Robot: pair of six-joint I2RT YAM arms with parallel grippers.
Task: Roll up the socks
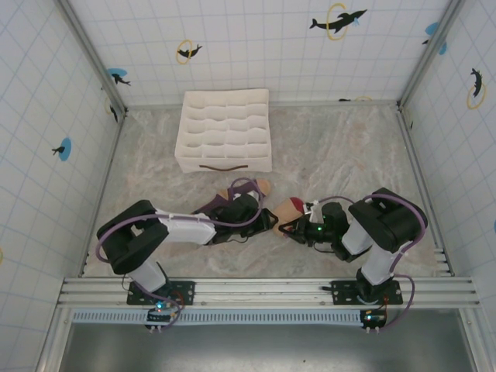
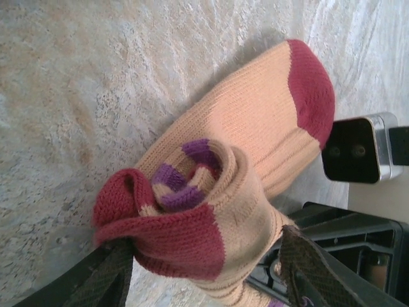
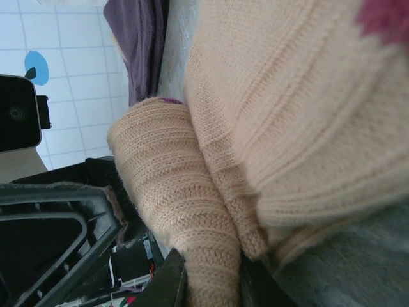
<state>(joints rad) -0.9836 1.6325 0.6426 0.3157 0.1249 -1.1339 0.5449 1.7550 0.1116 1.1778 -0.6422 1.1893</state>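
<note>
From above, the left gripper (image 1: pixel 260 220) and right gripper (image 1: pixel 293 228) meet at lower centre over the beige sock (image 1: pixel 288 206). The purple sock (image 1: pixel 246 188) lies just up-left of it, below the white box (image 1: pixel 225 130).

Left wrist view: the beige sock's (image 2: pixel 255 128) striped cuff is curled into a roll at bottom centre, between the left gripper's closing fingers, red toe pointing upper right.

Right wrist view: the right gripper (image 3: pixel 211 288) nips a beige fold at the bottom edge, with the purple sock (image 3: pixel 137 38) at the top left.
</note>
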